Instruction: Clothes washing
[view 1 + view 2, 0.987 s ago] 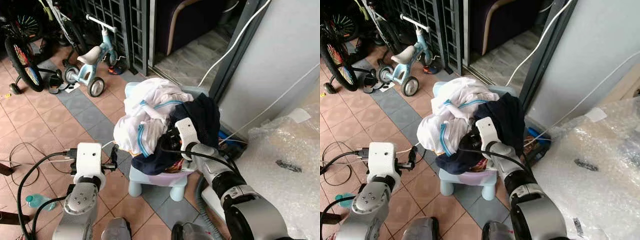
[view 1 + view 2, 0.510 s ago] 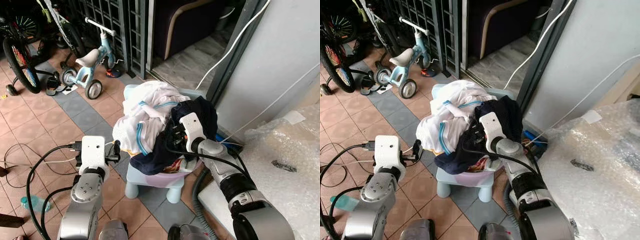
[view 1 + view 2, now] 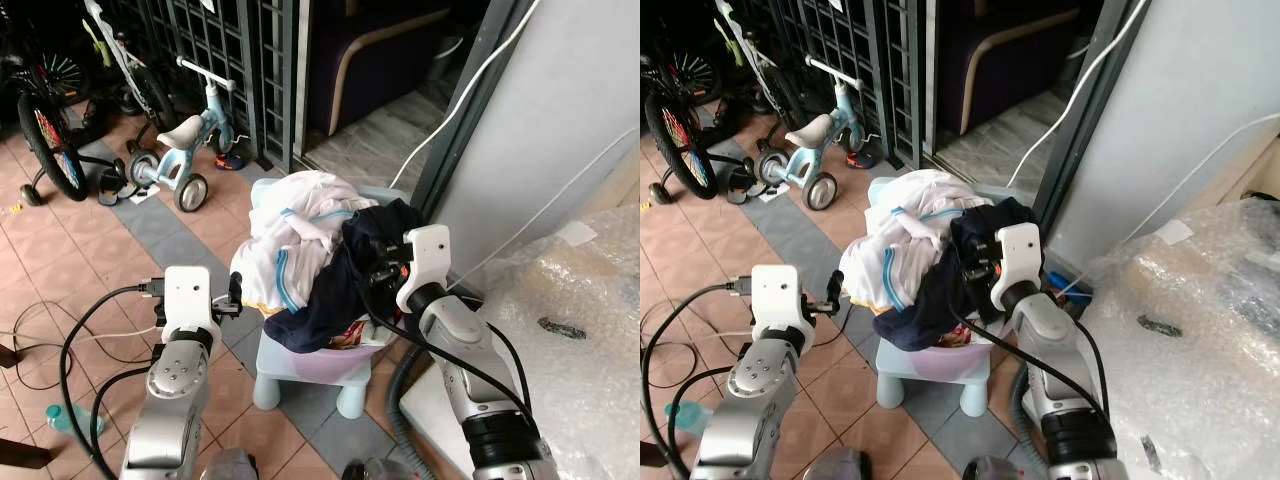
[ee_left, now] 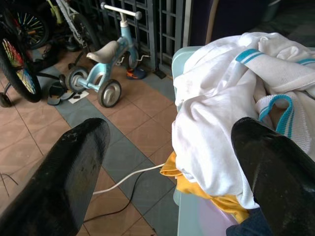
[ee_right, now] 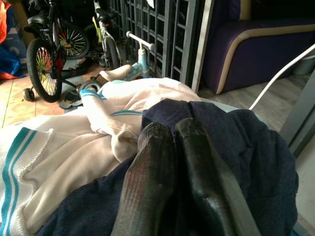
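Bicycle (image 3: 45,140): far left, on the tiled floor (image 3: 70,250), front wheel with coloured spokes.

Tricycle (image 3: 185,150): pale blue with a white seat, standing before the dark grille (image 3: 230,50).

Cable (image 3: 60,330): black, looped on the floor beside the left arm.

Left pincer (image 4: 170,162): fingers spread wide apart, holding nothing, level with the left edge of the stool and just short of the white cloth. In the left wrist view one finger (image 4: 59,182) stands over the floor, the other (image 4: 275,177) against the cloth.

Stool (image 3: 300,365): pale blue plastic, on the floor, carrying a pink basin (image 3: 335,355) heaped with laundry.

White garment (image 3: 295,235): teal-striped, on the left and top of the heap, hanging over the left edge of the basin. A yellow cloth (image 4: 206,194) shows beneath it.

Navy garment (image 3: 345,275): on the right of the heap, draped over the front rim.

Right pincer (image 3: 378,268): fingers pressed together, lying on the navy garment; whether cloth is pinched between them cannot be told.

White cord (image 3: 470,90): runs down the grey wall.

Bubble wrap (image 3: 570,330): far right.
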Available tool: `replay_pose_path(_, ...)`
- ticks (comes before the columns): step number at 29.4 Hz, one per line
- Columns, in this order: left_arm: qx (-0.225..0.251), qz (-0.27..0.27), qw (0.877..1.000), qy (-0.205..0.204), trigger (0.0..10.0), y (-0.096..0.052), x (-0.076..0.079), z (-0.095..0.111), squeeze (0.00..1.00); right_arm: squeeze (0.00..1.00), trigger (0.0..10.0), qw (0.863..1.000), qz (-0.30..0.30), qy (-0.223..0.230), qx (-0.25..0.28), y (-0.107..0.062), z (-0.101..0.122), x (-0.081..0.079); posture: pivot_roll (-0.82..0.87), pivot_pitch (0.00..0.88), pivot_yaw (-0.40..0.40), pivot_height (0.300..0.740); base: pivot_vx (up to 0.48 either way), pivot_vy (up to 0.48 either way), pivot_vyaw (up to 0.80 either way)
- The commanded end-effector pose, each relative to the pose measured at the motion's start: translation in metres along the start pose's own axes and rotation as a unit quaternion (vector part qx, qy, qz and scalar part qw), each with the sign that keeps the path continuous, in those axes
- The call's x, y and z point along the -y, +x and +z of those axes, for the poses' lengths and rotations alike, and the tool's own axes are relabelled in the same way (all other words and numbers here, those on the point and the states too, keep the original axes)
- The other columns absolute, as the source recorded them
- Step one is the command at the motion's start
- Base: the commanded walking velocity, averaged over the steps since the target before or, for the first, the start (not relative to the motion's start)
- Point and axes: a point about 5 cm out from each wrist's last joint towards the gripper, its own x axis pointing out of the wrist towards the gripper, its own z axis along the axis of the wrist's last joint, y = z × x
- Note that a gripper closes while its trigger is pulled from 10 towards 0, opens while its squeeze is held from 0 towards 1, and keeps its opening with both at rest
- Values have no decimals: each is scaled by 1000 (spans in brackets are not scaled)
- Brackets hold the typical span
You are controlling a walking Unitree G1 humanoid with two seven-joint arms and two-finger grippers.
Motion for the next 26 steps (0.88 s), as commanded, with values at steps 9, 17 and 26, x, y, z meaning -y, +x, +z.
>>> replay_pose_path(9, -7, -2, 1000, 5, 10000, -5, -1, -5, 0, 1000, 10000, 994, -20, -60, -93, 4, -24, 11, 40, 0, -13, 740, 0, 0, 0)
replay_pose_path(17, -17, -1, 1000, 9, 10000, -18, -6, -8, 0, 1000, 10000, 987, 0, -122, -108, 26, -22, 14, 75, 20, -13, 740, 0, 0, 0)
replay_pose_path(26, -39, 4, 999, 25, 10000, -42, -14, -10, 0, 1000, 10000, 976, -56, -169, -129, 47, -22, 23, 139, 97, -16, 740, 0, 0, 0)
